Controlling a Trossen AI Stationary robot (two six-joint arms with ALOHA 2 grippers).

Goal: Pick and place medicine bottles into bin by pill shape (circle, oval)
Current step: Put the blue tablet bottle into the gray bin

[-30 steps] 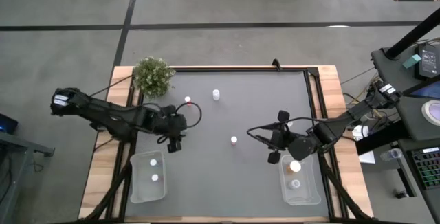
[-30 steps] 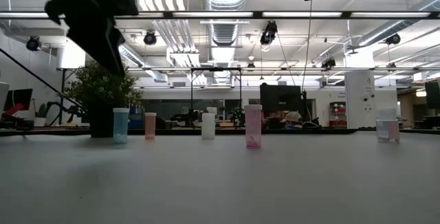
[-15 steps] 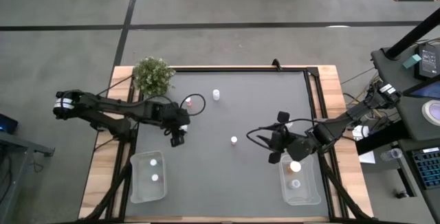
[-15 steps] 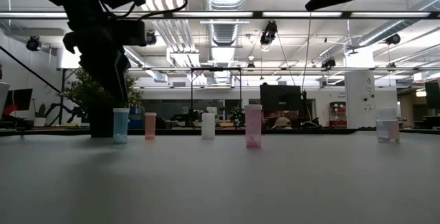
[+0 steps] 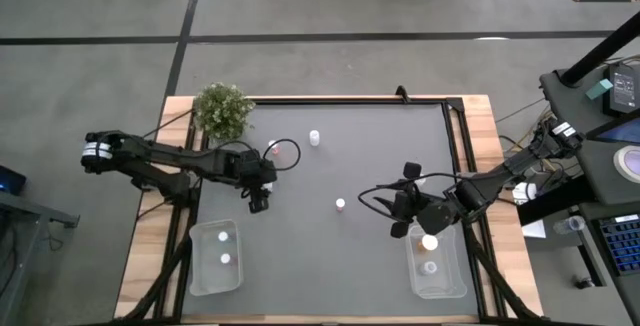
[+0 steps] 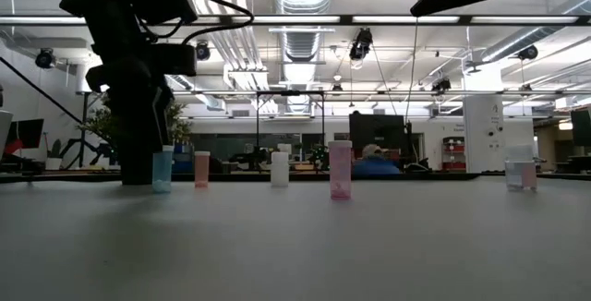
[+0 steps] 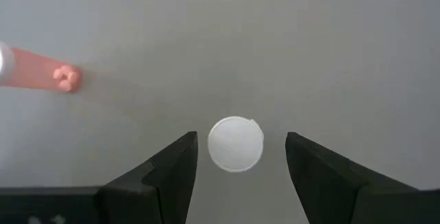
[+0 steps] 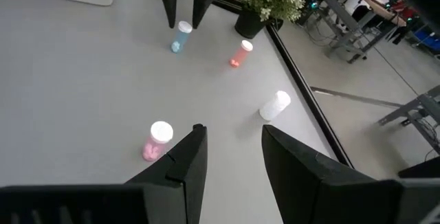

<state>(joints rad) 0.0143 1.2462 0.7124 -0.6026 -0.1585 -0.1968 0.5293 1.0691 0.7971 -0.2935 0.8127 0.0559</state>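
Left gripper (image 7: 237,162) lowered over blue bottle (image 6: 162,169), five bottles on table

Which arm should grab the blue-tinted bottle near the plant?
Left. The left gripper is open directly above that bottle, its white cap between the fingers. The right gripper is across the table, beside its bin.

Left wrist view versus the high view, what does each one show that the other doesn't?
Only the left wrist view shows the left gripper open, fingers either side of a white bottle cap, and round pills in a pink bottle. Only the high view shows the two bins, the plant, and the right gripper beside the right bin. Both share the dark table and the left gripper.
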